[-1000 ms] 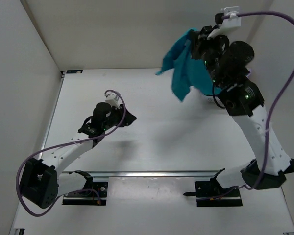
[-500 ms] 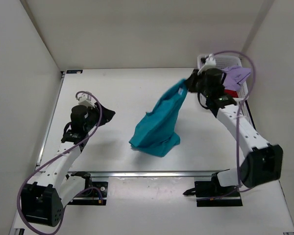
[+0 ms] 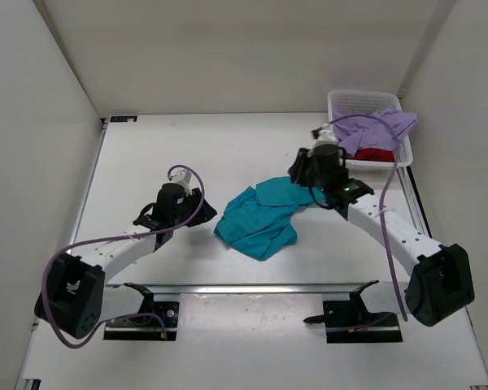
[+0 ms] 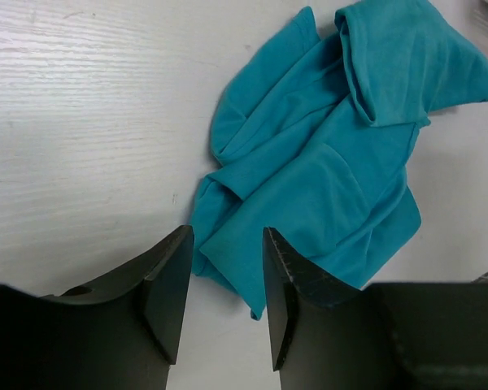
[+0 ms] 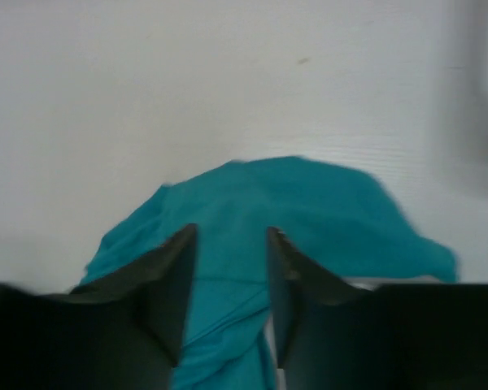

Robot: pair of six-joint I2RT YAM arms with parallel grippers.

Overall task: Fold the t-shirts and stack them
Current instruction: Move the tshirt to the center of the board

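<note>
The teal t-shirt [image 3: 256, 218] lies crumpled on the white surface [image 3: 146, 162] between the two grippers. The right gripper [image 3: 302, 174] hangs just above its far edge with jaws parted and nothing between them; its wrist view shows the cloth under and ahead of the fingers. The left gripper [image 3: 202, 201] sits just beside the shirt's near-left edge, jaws partly open and empty. Only the top view shows the white basket [image 3: 366, 104] behind the right gripper, holding the lavender t-shirt [image 3: 374, 126] and the red t-shirt [image 3: 374, 153].
</note>
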